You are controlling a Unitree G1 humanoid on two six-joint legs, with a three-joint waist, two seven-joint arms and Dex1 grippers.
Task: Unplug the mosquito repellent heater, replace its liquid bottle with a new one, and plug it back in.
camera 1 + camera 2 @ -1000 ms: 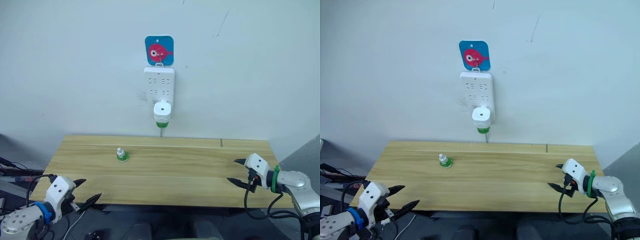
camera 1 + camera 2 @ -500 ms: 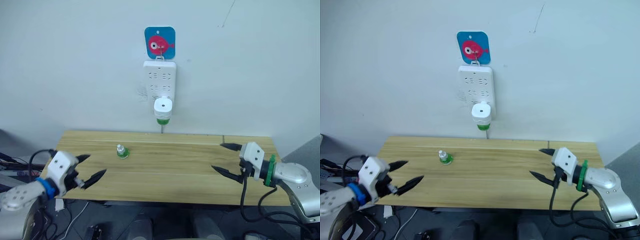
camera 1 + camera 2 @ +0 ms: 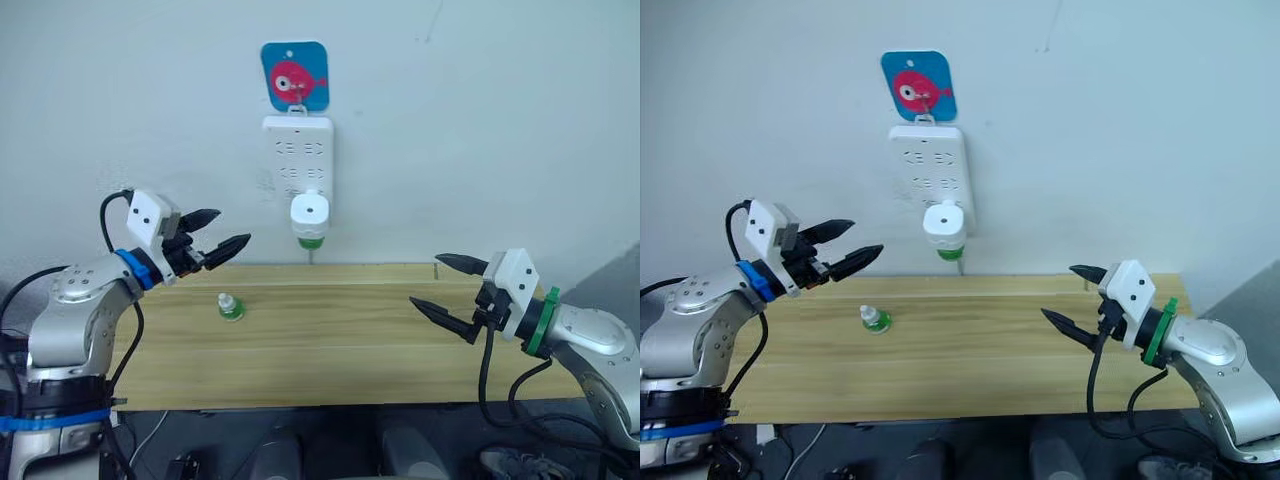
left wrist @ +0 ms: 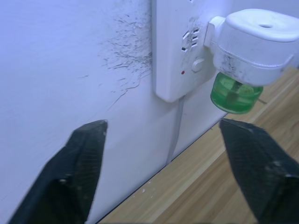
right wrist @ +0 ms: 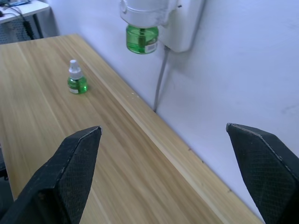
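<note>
Heater (image 3: 309,215) plugged into the wall strip (image 3: 297,160) above the counter's (image 3: 330,350) far edge, spare bottle (image 3: 230,306) near that edge; both pincers, left (image 3: 222,248) and right (image 3: 442,286), released and empty; risk: a skewed pull dragging the hanging strip.

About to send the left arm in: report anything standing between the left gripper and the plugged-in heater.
Nothing visible. The left gripper, open, faces the mosquito repellent heater on the power strip across bare wall. The spare bottle stands lower, on the table.
</note>
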